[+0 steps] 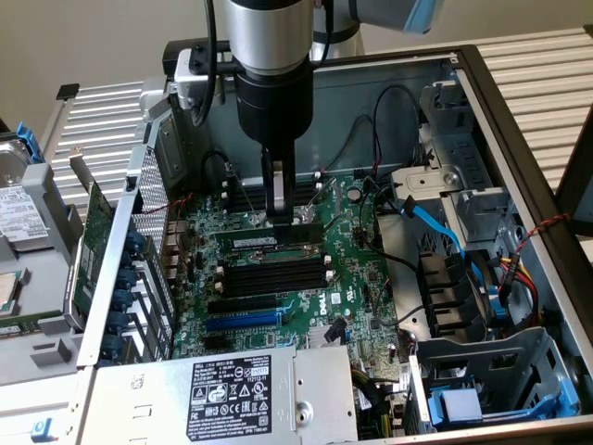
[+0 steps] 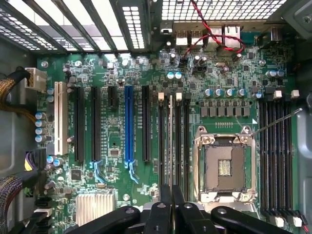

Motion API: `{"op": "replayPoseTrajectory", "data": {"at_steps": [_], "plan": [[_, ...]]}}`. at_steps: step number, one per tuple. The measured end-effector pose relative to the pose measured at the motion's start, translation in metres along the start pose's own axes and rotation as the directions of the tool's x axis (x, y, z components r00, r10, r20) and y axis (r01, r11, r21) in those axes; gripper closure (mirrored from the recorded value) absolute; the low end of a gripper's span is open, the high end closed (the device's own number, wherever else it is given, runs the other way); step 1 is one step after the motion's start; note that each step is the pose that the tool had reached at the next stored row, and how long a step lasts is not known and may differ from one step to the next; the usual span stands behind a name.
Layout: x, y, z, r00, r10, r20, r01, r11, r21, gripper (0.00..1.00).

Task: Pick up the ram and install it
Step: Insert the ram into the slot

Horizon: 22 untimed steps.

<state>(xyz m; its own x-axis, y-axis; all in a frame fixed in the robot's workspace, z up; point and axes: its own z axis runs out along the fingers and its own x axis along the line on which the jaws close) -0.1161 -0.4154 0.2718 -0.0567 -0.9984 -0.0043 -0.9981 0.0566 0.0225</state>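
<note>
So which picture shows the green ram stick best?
The exterior view. There the ram shows its flat green side and white label, standing among the black slots under the end effector. The wrist view sees the ram edge-on, just a thin line between slots.

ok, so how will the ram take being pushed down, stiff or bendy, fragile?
Probably stiff along its length: the ram is a thin board standing on edge at the black slots. Likely light, as the gripper holds it pinched at mid-length alone. Seen edge-on it is very narrow, so a sideways push could tilt or crack it.
</note>
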Motion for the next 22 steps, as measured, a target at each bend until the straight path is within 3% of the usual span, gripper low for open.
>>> {"op": "replayPoseTrajectory", "data": {"at_steps": [13,18,22], "plan": [[0.004,-0.0004,0.0082,1.0000,0.000,0.0029,0.000,1.0000,-0.0003,0.87],[0.004,-0.0005,0.0099,1.0000,0.000,0.0021,0.000,1.0000,-0.0001,0.87],[0.004,-0.0005,0.0112,1.0000,0.000,-0.0026,0.000,1.0000,0.0000,0.87]]}}
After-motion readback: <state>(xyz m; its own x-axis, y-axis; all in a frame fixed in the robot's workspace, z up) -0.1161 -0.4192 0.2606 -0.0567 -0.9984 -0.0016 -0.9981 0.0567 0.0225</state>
